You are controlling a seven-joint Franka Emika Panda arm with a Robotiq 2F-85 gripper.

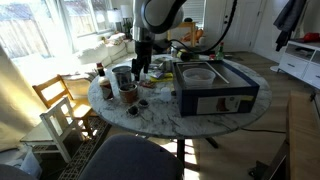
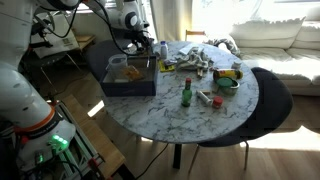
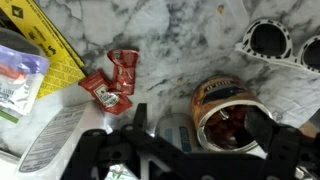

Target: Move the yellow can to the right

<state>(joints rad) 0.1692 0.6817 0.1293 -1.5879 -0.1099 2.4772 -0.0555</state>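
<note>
Pincer (image 3: 200, 122) hangs spread wide near the yellow can (image 3: 226, 108).

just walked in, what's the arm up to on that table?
The arm's gripper is open and low over the marble table. In the wrist view the yellow can stands on the table by its right finger. It is not clear whether the fingers touch the can. Red sauce packets lie beside it, and a silver pot stands close by.
</note>
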